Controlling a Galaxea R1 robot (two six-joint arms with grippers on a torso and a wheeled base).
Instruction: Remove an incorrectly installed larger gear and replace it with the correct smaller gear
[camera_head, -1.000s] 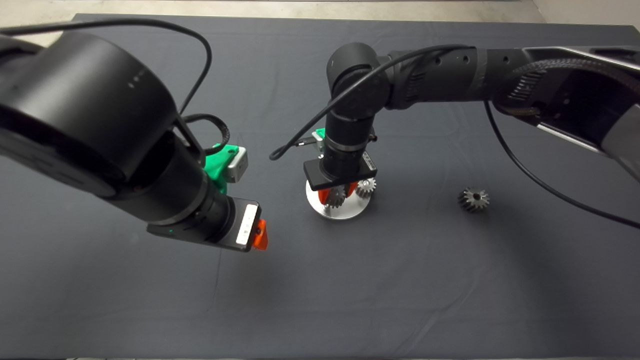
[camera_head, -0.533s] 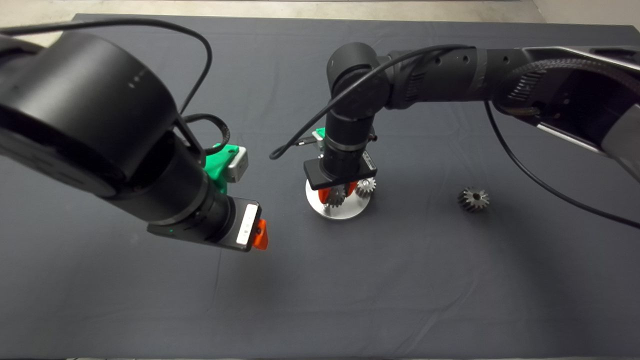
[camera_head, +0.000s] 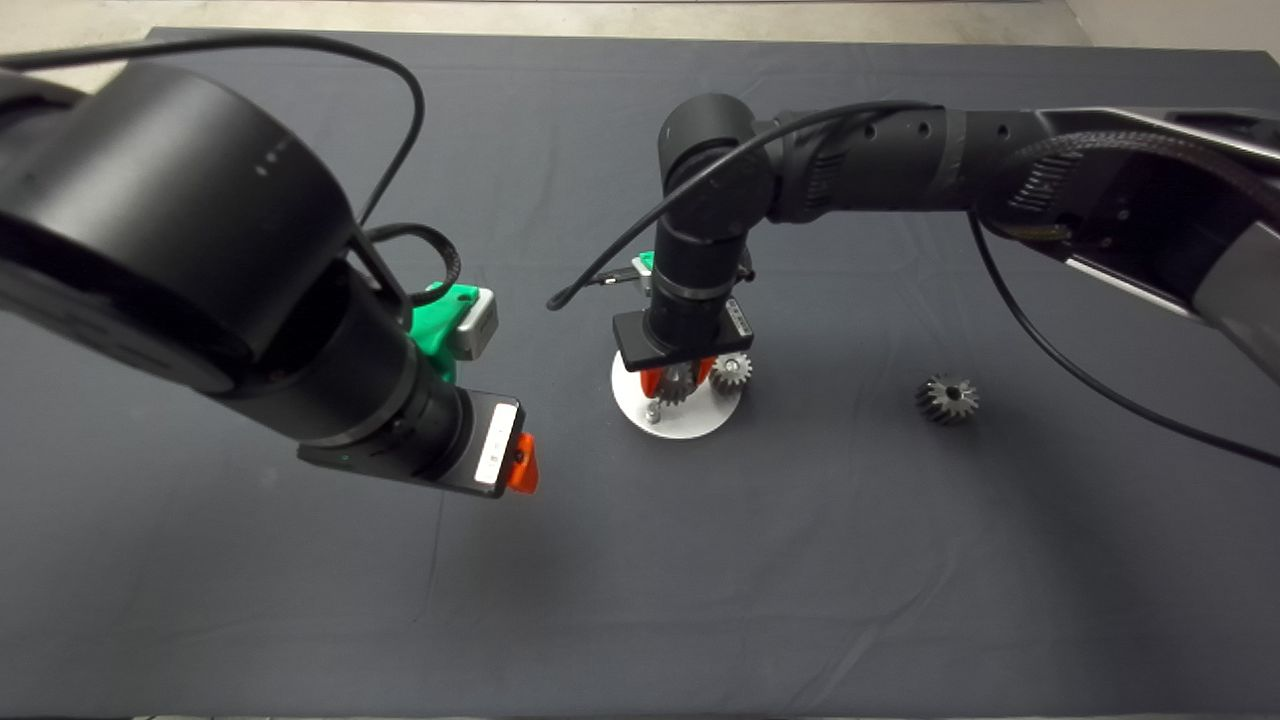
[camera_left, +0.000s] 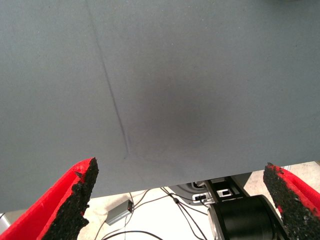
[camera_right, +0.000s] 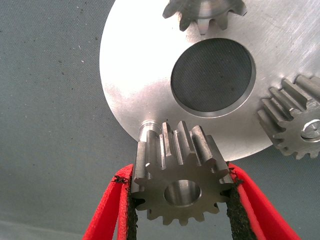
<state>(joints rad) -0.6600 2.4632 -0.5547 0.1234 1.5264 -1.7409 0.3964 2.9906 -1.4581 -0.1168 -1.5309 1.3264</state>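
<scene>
Four toothed steel gears are counted in all: three small silvery-grey ones and one larger dark one. One round disc plate and two arms are counted.

Nearest in the head view, the left end effector (camera_head: 520, 468) hangs over the bare dark mat of the counter (camera_head: 640, 600), left of the plate. In the left wrist view its red fingers with black pads (camera_left: 82, 192) stand wide apart with nothing between them; only mat, and floor with cables beyond its edge, is shown there.

Farther in, the round silvery metal disc plate (camera_head: 690, 420) lies near the mat's centre. The right end effector (camera_head: 677, 378) is positioned directly above it, pointing down. Its fingers are closed on the smaller gear, silvery-grey steel with a centre hole (camera_right: 180, 187), gripped by the toothed rim on both sides. The gear is held clear of a short bare steel peg (camera_right: 148, 128) at the plate's rim.

The right wrist view alone shows the plate's large dark round centre opening (camera_right: 212, 75) and two further small gears seated on the plate (camera_right: 292, 130) (camera_right: 205, 12). In the head view only one seated gear (camera_head: 732, 371) is visible beside the fingers.

The larger gear, dark grey steel with tapered sides (camera_head: 946, 398), lies on the mat well right of the plate, and is shown in the head view only.
</scene>
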